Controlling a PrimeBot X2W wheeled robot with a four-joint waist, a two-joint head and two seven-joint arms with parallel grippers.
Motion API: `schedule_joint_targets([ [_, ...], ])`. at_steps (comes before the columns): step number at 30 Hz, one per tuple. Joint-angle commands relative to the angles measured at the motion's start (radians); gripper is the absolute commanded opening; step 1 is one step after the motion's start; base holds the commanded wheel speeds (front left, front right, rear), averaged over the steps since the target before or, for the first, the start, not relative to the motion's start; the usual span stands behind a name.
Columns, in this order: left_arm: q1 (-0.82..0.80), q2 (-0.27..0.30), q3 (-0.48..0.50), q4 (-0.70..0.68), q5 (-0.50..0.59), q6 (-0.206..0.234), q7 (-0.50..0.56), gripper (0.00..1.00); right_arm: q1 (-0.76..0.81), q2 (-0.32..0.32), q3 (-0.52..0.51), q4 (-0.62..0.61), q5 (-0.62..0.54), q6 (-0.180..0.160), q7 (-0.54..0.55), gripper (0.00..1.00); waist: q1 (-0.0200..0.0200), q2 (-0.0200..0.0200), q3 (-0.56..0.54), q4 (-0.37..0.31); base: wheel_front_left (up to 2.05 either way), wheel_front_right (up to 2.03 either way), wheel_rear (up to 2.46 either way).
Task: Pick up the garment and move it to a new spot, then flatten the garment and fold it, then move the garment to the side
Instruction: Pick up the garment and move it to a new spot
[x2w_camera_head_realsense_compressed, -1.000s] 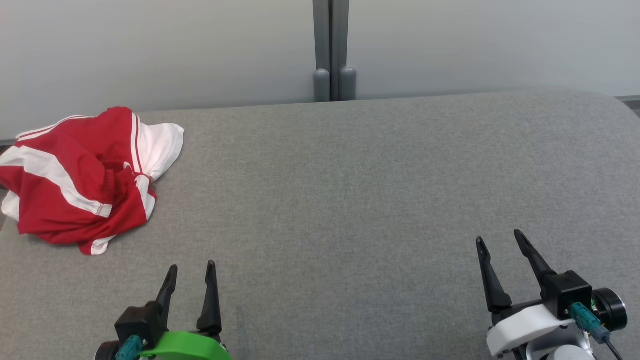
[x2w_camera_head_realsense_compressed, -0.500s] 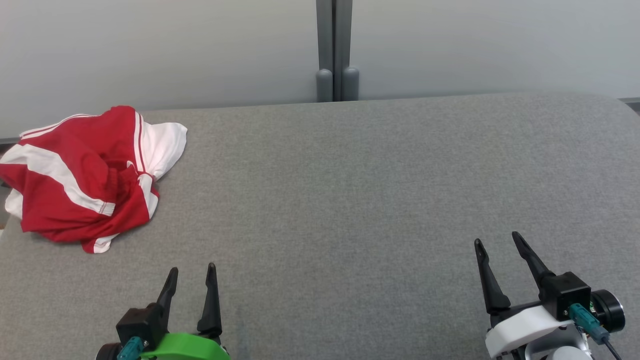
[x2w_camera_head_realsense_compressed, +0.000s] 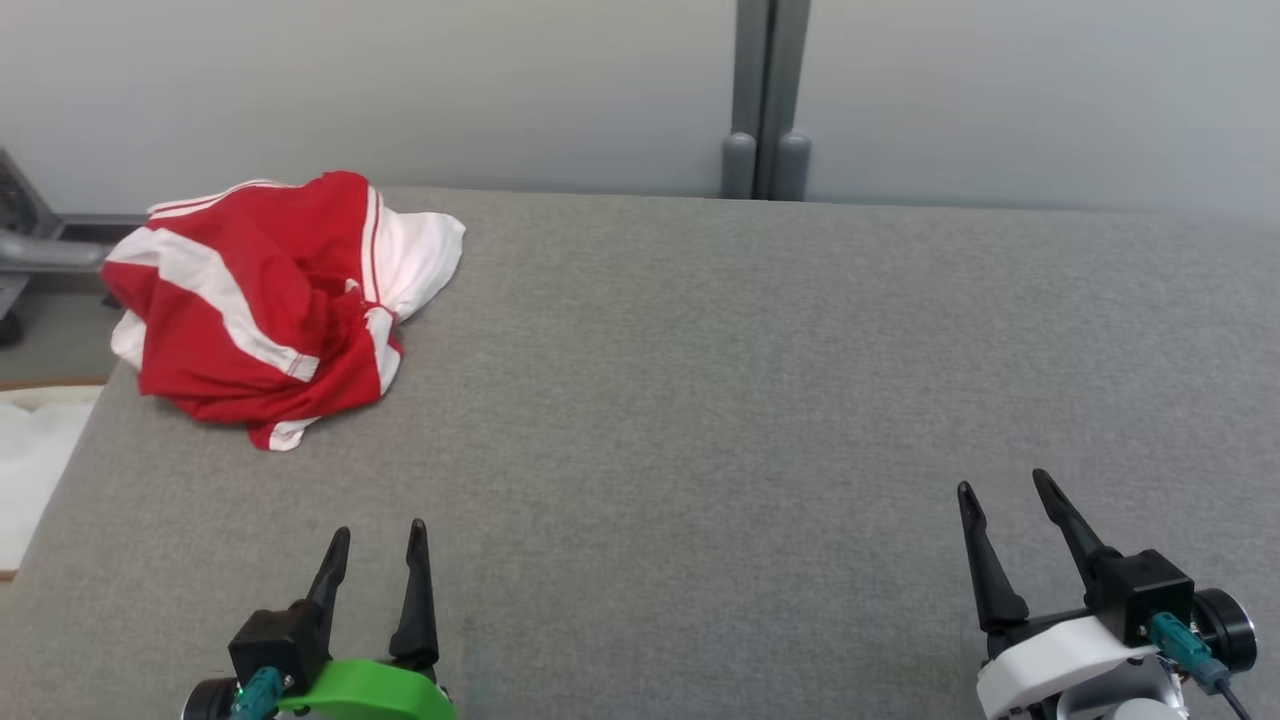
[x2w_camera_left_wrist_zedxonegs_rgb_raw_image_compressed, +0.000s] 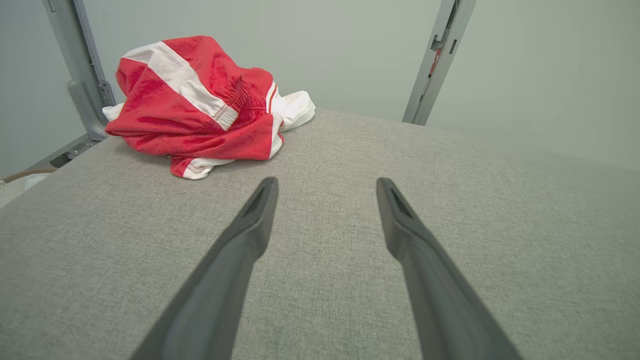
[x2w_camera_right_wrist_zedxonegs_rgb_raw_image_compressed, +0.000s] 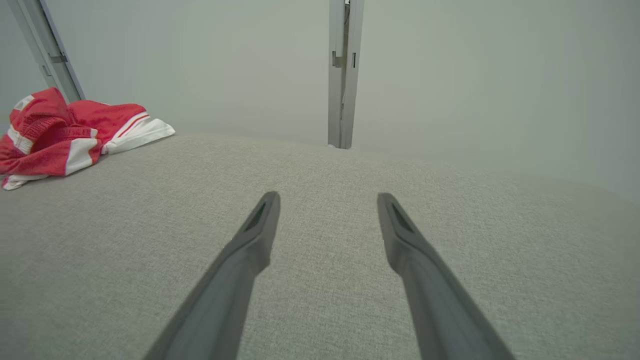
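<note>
The garment (x2w_camera_head_realsense_compressed: 270, 305) is a red piece with white stripes, crumpled in a heap at the far left corner of the grey padded table (x2w_camera_head_realsense_compressed: 700, 400). It also shows in the left wrist view as the garment (x2w_camera_left_wrist_zedxonegs_rgb_raw_image_compressed: 200, 105) ahead and to the left of the fingers, and as the garment (x2w_camera_right_wrist_zedxonegs_rgb_raw_image_compressed: 65, 130) at the far left of the right wrist view. My left gripper (x2w_camera_head_realsense_compressed: 380, 530) hovers open near the front edge, well short of the heap. My right gripper (x2w_camera_head_realsense_compressed: 1002, 482) stands open at the front right, nothing between its fingers.
A grey wall with a vertical metal post (x2w_camera_head_realsense_compressed: 765, 100) runs behind the table. Past the table's left edge lie a white sheet (x2w_camera_head_realsense_compressed: 30, 470) on the floor and a grey frame part (x2w_camera_head_realsense_compressed: 30, 250).
The whole head view has shifted right, so the camera has turned left; the garment now sits nearer the middle. The garment keeps its place, but both open grippers have moved a little left with the camera.
</note>
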Motion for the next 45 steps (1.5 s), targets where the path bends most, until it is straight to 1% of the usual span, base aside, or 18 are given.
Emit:
schedule_joint_targets([
  [1,-0.006,0.006,0.005,-0.002,0.010,-0.005,0.000,1.00,0.001,-0.004,0.007,-0.001,0.006,0.000,-0.005,1.00,0.0000,0.0000,0.006,0.075,0.00,0.00,0.00],
  [4,-0.007,0.006,0.008,-0.004,0.010,-0.007,0.000,1.00,-0.003,-0.005,0.014,-0.001,0.010,0.000,-0.005,1.00,0.0000,0.0000,0.009,0.122,0.00,0.00,0.00],
  [8,-0.002,0.006,0.013,-0.005,0.008,-0.008,0.000,1.00,-0.011,-0.004,0.027,-0.002,0.017,0.000,-0.005,1.00,0.0000,0.0000,0.015,0.165,0.00,0.00,0.00],
  [14,-0.002,0.006,0.015,-0.004,0.012,-0.012,0.000,1.00,-0.016,-0.004,0.031,-0.003,0.019,0.000,-0.005,1.00,0.0000,0.0000,0.020,0.199,0.00,0.00,0.00],
  [20,-0.003,0.006,0.023,-0.005,0.014,-0.013,0.000,1.00,-0.019,-0.005,0.037,0.000,0.024,0.000,-0.005,1.00,0.0000,0.0000,0.022,0.206,0.00,0.00,0.00],
  [26,-0.013,0.006,0.040,-0.027,0.018,-0.007,0.000,1.00,-0.025,-0.005,0.033,-0.004,0.019,0.000,-0.005,1.00,0.0000,0.0000,0.041,0.189,0.00,0.00,0.00],
  [28,-0.032,0.006,0.059,-0.046,0.027,-0.006,0.000,1.00,-0.032,-0.004,0.032,-0.005,0.015,0.000,-0.005,1.00,0.0000,0.0000,0.053,0.180,0.00,0.00,0.00],
  [30,-0.050,0.006,0.086,-0.075,0.002,-0.004,0.000,1.00,-0.039,-0.005,0.030,-0.007,0.009,0.000,-0.005,1.00,0.0000,0.0000,0.067,0.168,0.00,0.00,0.00],
  [32,-0.076,0.011,0.111,-0.105,0.012,-0.008,0.000,1.00,-0.044,-0.005,0.025,-0.008,0.001,0.000,-0.005,1.00,0.0000,0.0000,0.082,0.156,0.00,0.00,0.00],
  [37,-0.207,0.070,0.166,-0.169,0.032,-0.014,0.000,1.00,-0.063,-0.005,0.016,-0.011,-0.011,0.000,-0.005,1.00,0.0000,0.0000,0.117,0.125,0.00,0.00,0.00],
  [39,-0.276,0.112,0.182,-0.180,0.033,-0.015,0.014,1.00,-0.069,-0.005,0.014,-0.013,-0.019,0.000,-0.005,1.00,0.0000,0.0000,0.134,0.112,0.00,0.00,0.00],
  [41,-0.352,0.154,0.201,-0.188,0.029,-0.015,0.050,1.00,-0.083,-0.004,0.017,-0.015,-0.026,0.000,-0.005,1.00,0.0000,0.0000,0.155,0.094,0.00,0.00,0.00],
  [45,-0.486,0.217,0.224,-0.190,-0.004,-0.020,0.144,1.00,-0.105,-0.004,0.022,-0.021,-0.038,0.000,-0.005,1.00,0.0000,0.0000,0.196,0.061,0.00,0.00,0.00],
])
